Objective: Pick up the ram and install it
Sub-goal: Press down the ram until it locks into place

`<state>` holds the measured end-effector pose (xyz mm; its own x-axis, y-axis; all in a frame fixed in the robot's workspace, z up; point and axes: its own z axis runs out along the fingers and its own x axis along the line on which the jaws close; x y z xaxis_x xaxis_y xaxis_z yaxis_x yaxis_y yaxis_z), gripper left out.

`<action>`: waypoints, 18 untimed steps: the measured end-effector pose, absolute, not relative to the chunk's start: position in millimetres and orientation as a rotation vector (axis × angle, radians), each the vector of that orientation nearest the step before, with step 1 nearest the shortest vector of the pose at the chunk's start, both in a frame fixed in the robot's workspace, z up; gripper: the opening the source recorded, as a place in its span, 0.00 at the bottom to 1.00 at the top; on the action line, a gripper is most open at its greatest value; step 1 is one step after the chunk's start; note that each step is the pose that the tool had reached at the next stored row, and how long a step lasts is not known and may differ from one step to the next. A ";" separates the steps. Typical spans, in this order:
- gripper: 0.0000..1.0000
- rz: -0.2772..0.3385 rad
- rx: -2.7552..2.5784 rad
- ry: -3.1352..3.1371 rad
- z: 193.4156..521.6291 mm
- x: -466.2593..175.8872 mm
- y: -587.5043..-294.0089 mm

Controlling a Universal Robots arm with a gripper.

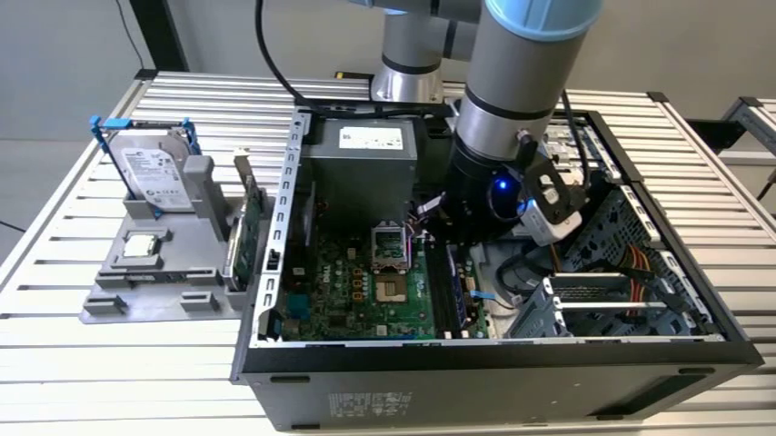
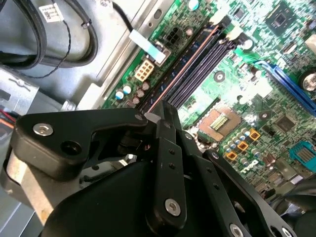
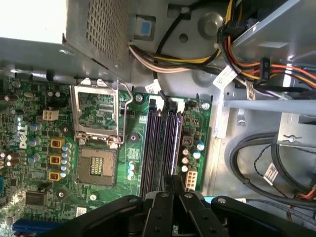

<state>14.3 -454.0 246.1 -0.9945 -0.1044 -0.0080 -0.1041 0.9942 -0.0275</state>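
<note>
The hand (image 2: 157, 117) is pinched almost shut on what looks like the ram (image 2: 183, 73), a thin edge-on strip lying along the memory slots (image 3: 163, 143) inside the computer case (image 1: 279, 227). Installation seems to be in hand. Seating it would call for a straight, even press.

Open computer case (image 1: 363, 381) lying on the slatted table (image 1: 73, 381), green motherboard (image 1: 352, 300) exposed with its empty processor socket (image 3: 98, 168). At the exterior view's left, a hard drive (image 1: 152, 173) stands upright in a grey holder (image 1: 145, 291)

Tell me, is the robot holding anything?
Can't tell. The tool sits over the slots, and its own body hides any ram there.
</note>
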 end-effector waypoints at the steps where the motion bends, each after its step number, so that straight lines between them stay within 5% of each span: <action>1: 0.00 -0.021 -0.165 3.128 246.3 14.4 -454.0; 6: 0.00 0.045 -0.195 3.126 246.7 14.9 -454.0; 18: 0.00 0.048 -0.370 3.111 246.5 15.0 -454.0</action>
<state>15.0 -454.0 246.5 -0.9721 -0.2342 -0.0117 -0.2344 0.9717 0.0294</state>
